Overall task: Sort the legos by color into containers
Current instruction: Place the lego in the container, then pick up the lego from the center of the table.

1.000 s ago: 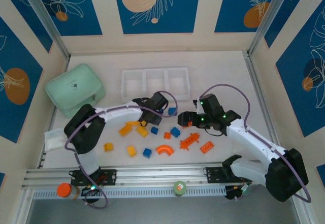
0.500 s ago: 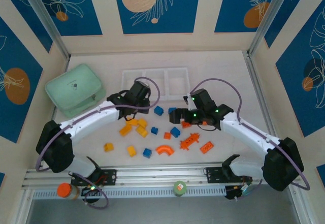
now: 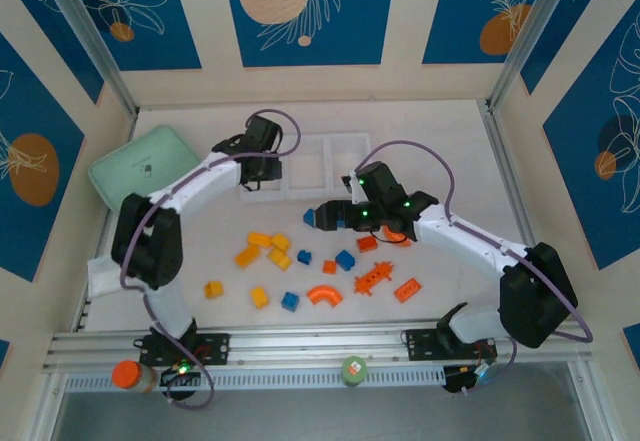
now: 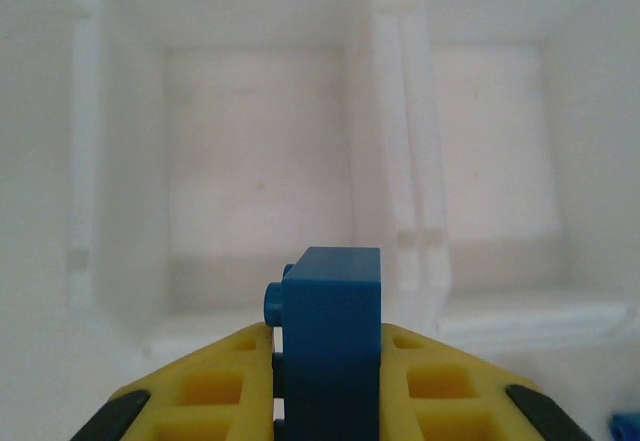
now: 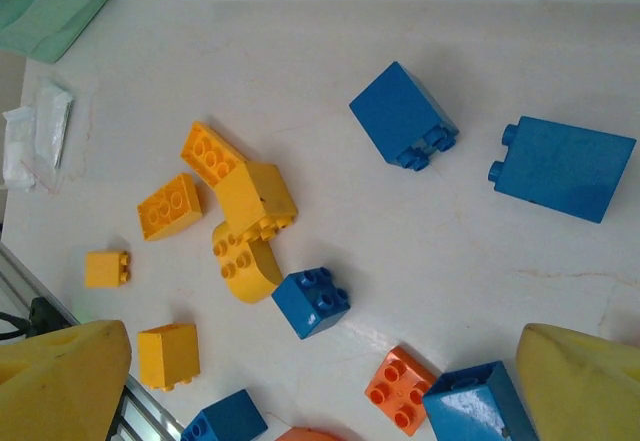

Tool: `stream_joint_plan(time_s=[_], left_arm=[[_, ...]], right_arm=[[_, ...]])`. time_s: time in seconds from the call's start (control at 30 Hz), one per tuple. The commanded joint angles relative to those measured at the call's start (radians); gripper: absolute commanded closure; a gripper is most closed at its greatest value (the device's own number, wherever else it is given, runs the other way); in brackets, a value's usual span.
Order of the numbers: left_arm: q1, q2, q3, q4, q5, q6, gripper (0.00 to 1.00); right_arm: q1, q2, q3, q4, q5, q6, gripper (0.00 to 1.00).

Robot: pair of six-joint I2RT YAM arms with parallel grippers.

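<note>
Blue brick (image 4: 330, 306) gripped between the yellow fingers (image 4: 215, 386) of the left pincer (image 3: 263, 174), studs facing left. It hangs over the left compartment of the tray (image 3: 345, 143), just inside the near rim. Half a second ago this pincer was short of that rim. Right pincer (image 3: 320, 216) spread wide, holding nothing, over loose bricks (image 5: 245, 226) on the tray's near side. It has slid leftward.

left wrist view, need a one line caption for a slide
Left gripper clamps a blue lego brick over the white divided tray.
</note>
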Motion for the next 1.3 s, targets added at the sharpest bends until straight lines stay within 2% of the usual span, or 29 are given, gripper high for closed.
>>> stream_joint_plan(time_s=[0.0, 0.13, 0.3, 0.37, 0.47, 0.67, 0.83, 0.97, 1.1, 1.27], left_arm=[[0.043, 0.079, 0.057, -0.044, 0.023, 0.004, 0.86], [0.054, 0.128, 0.087, -0.037, 0.059, 0.014, 0.82], [0.054, 0.108, 0.080, -0.054, 0.054, 0.037, 0.61], [0.054, 0.087, 0.072, -0.062, 0.048, 0.040, 0.56], [0.053, 0.042, 0.051, -0.069, 0.058, 0.039, 0.53], [0.031, -0.073, -0.048, -0.062, 0.158, 0.027, 0.51], [-0.044, -0.178, -0.164, -0.030, 0.186, 0.001, 0.48], [-0.137, -0.217, -0.222, -0.020, 0.179, -0.024, 0.44], [-0.230, -0.215, -0.252, 0.011, 0.157, -0.045, 0.39], [-0.254, -0.138, -0.249, 0.021, 0.181, -0.050, 0.33]], right_arm=[[0.004, 0.018, 0.045, -0.013, -0.014, 0.000, 0.01], [0.003, 0.019, 0.051, -0.022, -0.009, -0.008, 0.01], [0.000, 0.006, 0.056, -0.036, 0.003, -0.016, 0.01], [-0.003, -0.005, 0.056, -0.040, 0.003, -0.018, 0.01], [-0.012, -0.025, 0.054, -0.050, -0.001, -0.025, 0.01], [-0.054, -0.073, 0.021, -0.084, -0.051, -0.027, 0.01], [-0.098, -0.135, -0.061, -0.063, -0.077, -0.008, 0.01], [-0.137, -0.161, -0.132, -0.033, -0.107, 0.010, 0.01], [-0.151, -0.165, -0.177, -0.012, -0.120, 0.019, 0.01], [-0.157, -0.165, -0.207, 0.006, -0.123, 0.022, 0.01]])
